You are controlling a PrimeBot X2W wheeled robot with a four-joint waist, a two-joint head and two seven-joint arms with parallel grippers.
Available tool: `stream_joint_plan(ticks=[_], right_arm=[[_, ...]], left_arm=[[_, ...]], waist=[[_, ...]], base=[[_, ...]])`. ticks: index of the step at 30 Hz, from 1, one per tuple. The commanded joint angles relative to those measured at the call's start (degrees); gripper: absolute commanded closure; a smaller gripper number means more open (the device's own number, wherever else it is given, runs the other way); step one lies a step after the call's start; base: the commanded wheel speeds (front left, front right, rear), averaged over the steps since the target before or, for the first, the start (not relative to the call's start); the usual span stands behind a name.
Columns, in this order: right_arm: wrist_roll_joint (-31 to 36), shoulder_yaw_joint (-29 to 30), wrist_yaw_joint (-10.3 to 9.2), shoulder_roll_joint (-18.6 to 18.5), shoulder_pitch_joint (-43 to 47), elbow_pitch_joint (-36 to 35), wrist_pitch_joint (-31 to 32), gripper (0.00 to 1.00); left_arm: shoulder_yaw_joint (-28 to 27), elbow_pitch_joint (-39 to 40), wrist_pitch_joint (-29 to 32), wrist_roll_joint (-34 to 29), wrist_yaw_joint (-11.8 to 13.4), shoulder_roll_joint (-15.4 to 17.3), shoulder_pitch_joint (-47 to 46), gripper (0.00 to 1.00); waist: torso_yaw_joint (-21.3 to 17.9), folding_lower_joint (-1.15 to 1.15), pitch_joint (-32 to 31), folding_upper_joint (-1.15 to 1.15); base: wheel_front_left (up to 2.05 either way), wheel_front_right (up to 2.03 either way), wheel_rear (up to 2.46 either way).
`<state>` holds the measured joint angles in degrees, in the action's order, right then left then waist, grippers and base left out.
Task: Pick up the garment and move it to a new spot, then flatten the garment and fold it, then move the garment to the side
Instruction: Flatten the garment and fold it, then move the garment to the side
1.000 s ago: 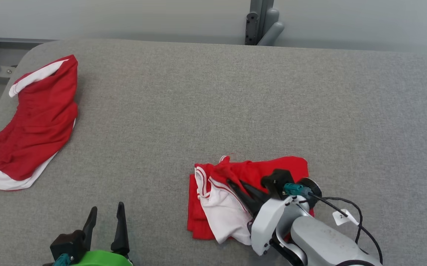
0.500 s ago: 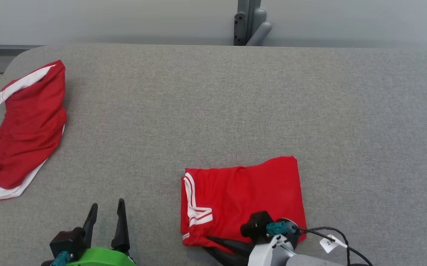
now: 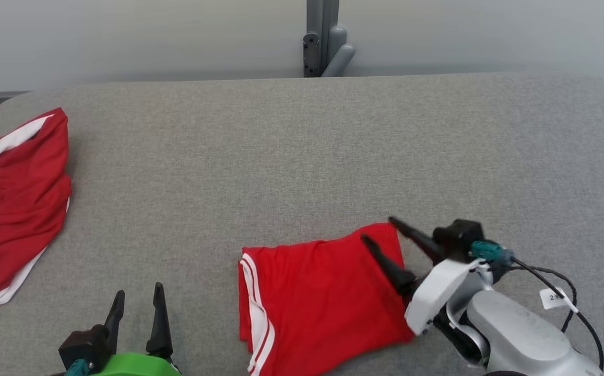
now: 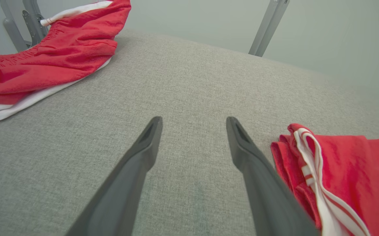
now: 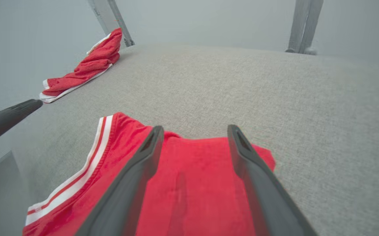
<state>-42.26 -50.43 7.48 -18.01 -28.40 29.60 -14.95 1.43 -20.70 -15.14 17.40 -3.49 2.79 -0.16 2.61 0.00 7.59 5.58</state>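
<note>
**Fold Looking Complete, Move to the Side Not Yet Made**

The red garment (image 3: 322, 297) with white stripes is being seen lying flat on the grey padded table (image 3: 302, 156), near the front edge and a little right of the middle. It is folded into a rough rectangle with the striped hem turned to the left.

The right gripper (image 3: 377, 228) is being held over the garment's far right corner with its two dark fingers spread wide. No cloth is being pinched between them, and in the right wrist view the fabric is lying loose beneath them. The tips are not touching the cloth.

The left gripper (image 3: 139, 290) is being held low at the near left, well apart from the garment. Its fingers are likewise spread wide and nothing is being gripped.

A second red garment (image 3: 14, 198) with white trim is lying loosely bunched at the table's far left edge.

From this, the pick-up, repositioning and flattening are being judged as done. The folding is being judged as done or nearly so, though the near edge is looking slightly uneven. Moving the garment aside is being counted as the step left, and a grip on the folded stack is being called for.
</note>
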Motion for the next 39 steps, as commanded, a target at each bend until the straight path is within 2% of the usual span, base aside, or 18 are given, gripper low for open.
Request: stream_joint_plan(ticks=[1, 4, 7, 10, 13, 18, 27, 39], right_arm=[[1.80, 2.45, 0.00, 0.78, 1.91, -0.10, -0.22, 0.00], [10.90, 14.79, -0.02, 2.77, 6.44, -1.41, -0.19, 0.00], [18.80, 24.57, -0.01, 5.40, 10.90, -4.04, -0.20, 0.00], [24.74, 31.47, -0.01, 7.93, 14.94, -6.71, -0.21, 0.00], [28.23, 35.89, -0.01, 10.01, 18.17, -8.87, -0.22, 0.00], [31.33, 40.12, -0.01, 12.24, 21.93, -10.66, -0.21, 0.00], [32.36, 43.22, -0.01, 14.02, 25.88, -11.75, -0.23, 0.00], [32.64, 43.81, -0.02, 14.59, 26.36, -10.98, -0.22, 0.00]], left_arm=[[-0.40, 0.14, 0.04, -0.62, 0.56, 0.23, 1.02, 0.00], [-0.86, 0.46, 0.03, -1.25, 0.58, 0.23, 1.15, 0.00], [-1.37, 0.72, 0.03, -1.78, 0.81, 0.22, 1.16, 0.00], [-1.98, 0.95, 0.04, -2.30, 1.00, 0.22, 1.30, 0.00], [-2.73, 1.07, 0.04, -2.79, 1.08, 0.22, 2.03, 0.00], [-3.76, 1.36, 0.04, -3.31, 0.99, 0.22, 3.44, 0.00], [-4.96, 2.19, 0.04, -3.90, 1.17, 0.22, 5.91, 0.00], [-4.82, 2.71, 0.04, -2.35, 1.67, 0.22, 7.66, 0.00]], waist=[[-0.87, 0.00, -0.67, 0.00], [-1.61, 0.00, -1.16, 0.00], [-2.24, 0.00, -1.50, 0.00], [-2.78, 0.00, -1.95, 0.00], [-3.41, 0.00, -2.77, 0.00], [-4.40, 0.00, -4.13, 0.00], [-5.62, 0.00, -6.23, 0.00], [-5.34, 0.00, -7.06, 0.00]], base=[[0.00, 0.00, 0.00], [0.00, 0.00, 0.00], [0.00, 0.00, 0.00], [0.00, 0.00, 0.00], [0.00, 0.00, 0.00], [0.00, 0.00, 0.00], [0.00, 0.00, 0.00], [0.00, 0.00, 0.00]])
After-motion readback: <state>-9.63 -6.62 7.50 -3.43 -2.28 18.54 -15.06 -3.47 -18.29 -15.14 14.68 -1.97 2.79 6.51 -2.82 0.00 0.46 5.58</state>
